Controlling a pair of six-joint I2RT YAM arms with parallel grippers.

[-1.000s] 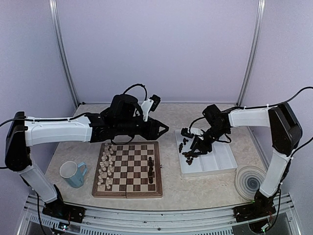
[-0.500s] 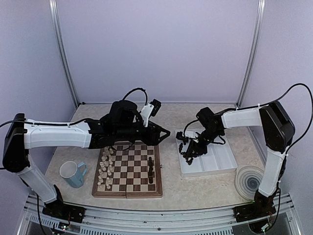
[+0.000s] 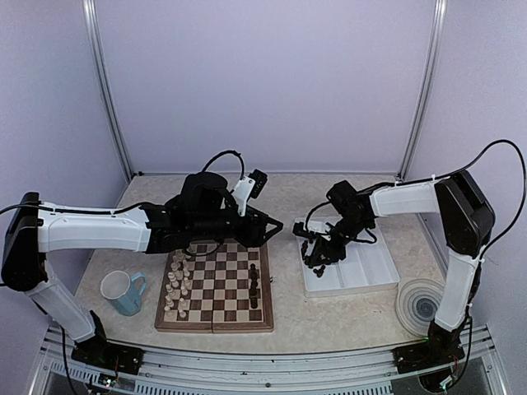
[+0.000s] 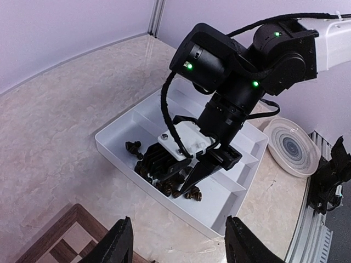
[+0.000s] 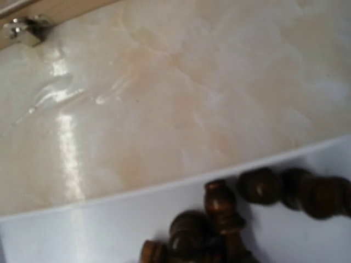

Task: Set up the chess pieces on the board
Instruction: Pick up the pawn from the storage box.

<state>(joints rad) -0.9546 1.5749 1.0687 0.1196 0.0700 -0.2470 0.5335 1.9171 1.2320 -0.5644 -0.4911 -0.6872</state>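
White tray (image 4: 219, 197) walls ring the right claw (image 4: 189, 183), grip unclear, among chess pieces (image 5: 219, 208); left claw (image 4: 181, 244) hovers spread.

— Where are the dark brown chess pieces (image 4: 192, 193) lying?
— Most are lying heaped and tipped over, directly under the right gripper (image 4: 191, 181). A few are standing upright below the left gripper (image 3: 278, 224), on its near side.
— And the board (image 3: 216, 284)?
— It is lying flat and unfolded, checkered brown and beige, beneath that left gripper.
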